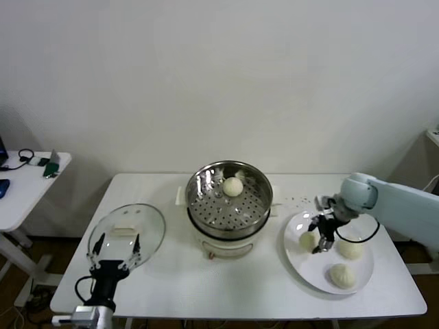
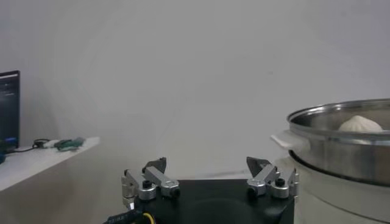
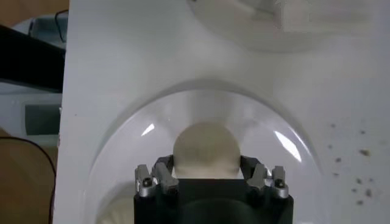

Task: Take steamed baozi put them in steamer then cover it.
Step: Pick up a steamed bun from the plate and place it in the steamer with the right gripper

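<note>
The steamer (image 1: 194,199) stands mid-table with one baozi (image 1: 233,186) on its perforated tray. Three more buns are on the white plate (image 1: 309,264) at the right. My right gripper (image 1: 321,241) reaches down to the plate's left side and is shut on the nearest baozi (image 1: 306,240). In the right wrist view its fingers press both sides of that baozi (image 3: 205,149). The cover (image 1: 127,229) lies flat at the table's left. My left gripper (image 1: 114,250) hovers open at its near edge, holding nothing. The left wrist view shows the steamer (image 2: 341,146) off to the side.
Two loose buns (image 1: 351,249) (image 1: 342,275) lie on the plate's right and near parts. Crumbs dot the table (image 1: 295,200) between steamer and plate. A small side table (image 1: 27,185) with cables stands at the far left.
</note>
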You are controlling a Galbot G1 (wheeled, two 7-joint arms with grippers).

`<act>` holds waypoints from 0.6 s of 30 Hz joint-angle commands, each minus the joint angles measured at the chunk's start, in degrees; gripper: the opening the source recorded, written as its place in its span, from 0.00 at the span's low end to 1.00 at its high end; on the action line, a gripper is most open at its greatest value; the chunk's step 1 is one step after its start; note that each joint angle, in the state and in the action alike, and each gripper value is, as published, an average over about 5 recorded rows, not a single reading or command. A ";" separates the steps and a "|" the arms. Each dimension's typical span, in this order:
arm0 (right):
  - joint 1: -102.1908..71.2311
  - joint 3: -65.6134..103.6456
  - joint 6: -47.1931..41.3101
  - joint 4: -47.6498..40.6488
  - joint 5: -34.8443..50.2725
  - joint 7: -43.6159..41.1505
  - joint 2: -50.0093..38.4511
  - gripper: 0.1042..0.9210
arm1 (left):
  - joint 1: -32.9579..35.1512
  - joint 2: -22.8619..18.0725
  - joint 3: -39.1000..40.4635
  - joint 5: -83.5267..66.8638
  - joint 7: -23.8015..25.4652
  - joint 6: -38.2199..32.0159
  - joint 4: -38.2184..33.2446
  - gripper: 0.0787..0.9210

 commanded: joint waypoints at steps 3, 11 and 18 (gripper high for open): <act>29.19 -16.33 0.51 1.19 14.41 -1.05 3.47 0.73 | 0.14 -0.04 1.47 -0.28 0.01 0.53 -0.33 0.88; 34.78 -18.69 -2.50 0.74 26.39 1.58 16.02 0.73 | 0.62 0.31 2.27 -0.71 0.06 0.74 -1.21 0.88; 27.64 -13.86 -6.37 -2.74 30.14 5.26 27.39 0.73 | 0.32 0.41 2.77 -0.54 0.06 0.96 -1.95 0.88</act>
